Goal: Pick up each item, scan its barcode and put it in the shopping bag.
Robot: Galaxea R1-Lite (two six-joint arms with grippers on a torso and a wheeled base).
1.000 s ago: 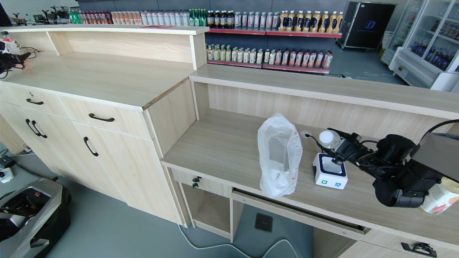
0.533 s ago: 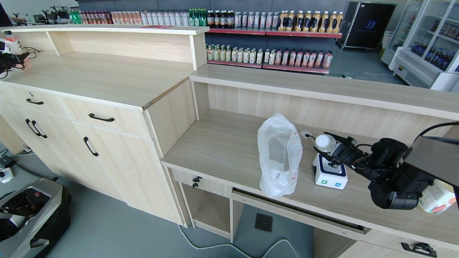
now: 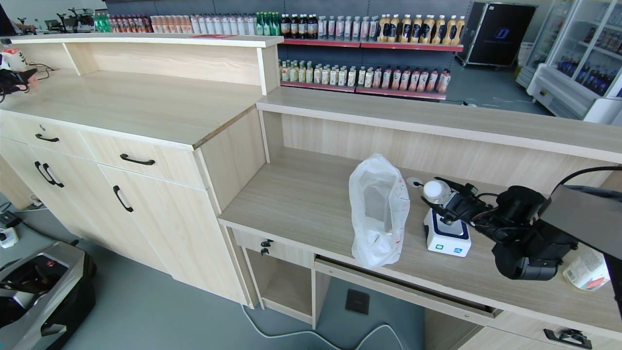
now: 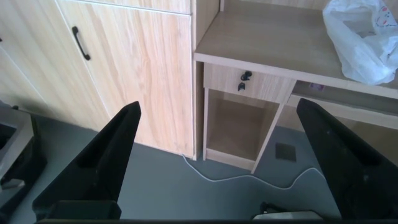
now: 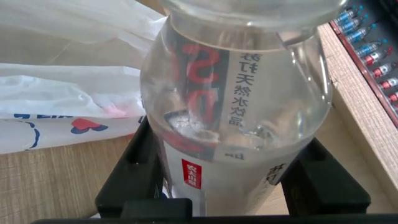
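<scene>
While right pincer (image 3: pixel 446 200) clamps bottle (image 5: pixel 236 106), scanner (image 3: pixel 447 238) beneath

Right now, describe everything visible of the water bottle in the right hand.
The water bottle is clear plastic with a white cap, water showing inside, and a label printed in red and black. The right hand holds it by the body, with black fingers on both sides. It hangs above the white scanner on the counter, just beside the shopping bag, touching neither as far as I can tell.
</scene>
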